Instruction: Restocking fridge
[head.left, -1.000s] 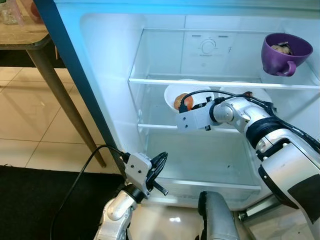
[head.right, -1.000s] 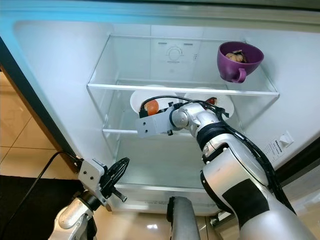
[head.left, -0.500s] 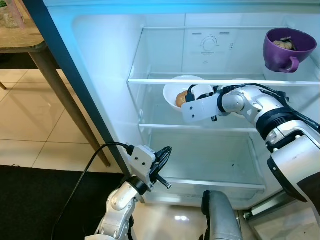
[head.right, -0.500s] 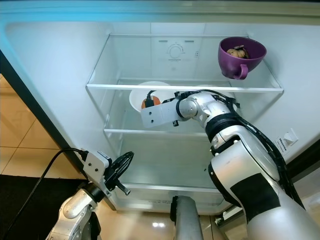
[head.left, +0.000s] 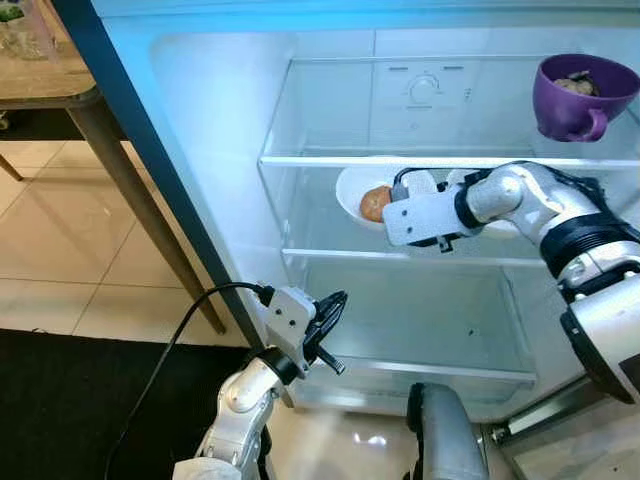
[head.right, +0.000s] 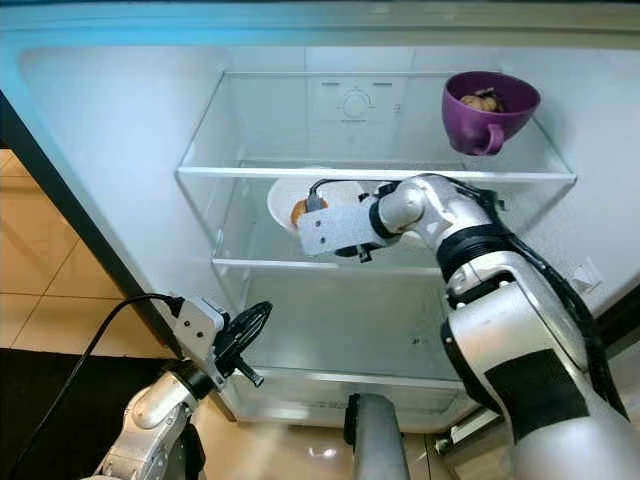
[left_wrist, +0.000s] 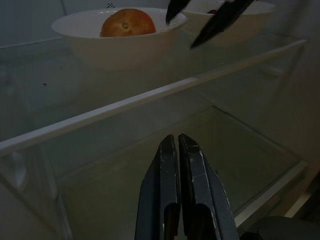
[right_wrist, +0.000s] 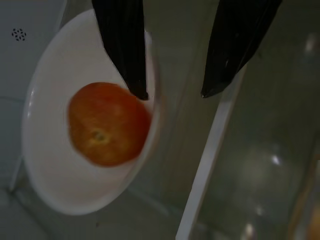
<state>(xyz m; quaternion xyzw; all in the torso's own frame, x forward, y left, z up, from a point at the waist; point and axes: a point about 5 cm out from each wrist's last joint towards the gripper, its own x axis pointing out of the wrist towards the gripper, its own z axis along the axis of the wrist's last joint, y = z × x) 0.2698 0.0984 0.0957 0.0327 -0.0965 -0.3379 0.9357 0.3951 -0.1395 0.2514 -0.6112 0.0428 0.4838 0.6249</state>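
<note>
Inside open fridge (head.left: 200, 130), middle shelf: right gripper (right_wrist: 172, 92), fingers spread, empty, straddles rim of white bowl (right_wrist: 47, 165); orange fruit (right_wrist: 107, 125) lies in bowl just beyond one fingertip. Second white bowl (left_wrist: 240, 25) beside it. Purple cup (head.left: 582, 95) on top shelf holds brownish food. Left gripper (left_wrist: 180, 145), fingers pressed together, hangs low near bottom shelf, farther from fruit.

An open fridge (head.left: 210, 120) stands lit inside. On its top glass shelf (head.left: 440, 158), at the right, sits a purple cup (head.left: 583, 95) with something brownish in it. The silver right arm (head.left: 540, 205) reaches in over the middle shelf (head.left: 330, 256), its wrist block just beside a white bowl (head.left: 352, 190) holding an orange fruit (head.left: 375, 203). The left pincer (head.left: 330, 325) hovers low at the fridge's lower edge, a black cable (head.left: 165, 370) trailing from it. A wooden desk (head.left: 60, 85) stands on the tiled floor (head.left: 60, 250) to the left.
</note>
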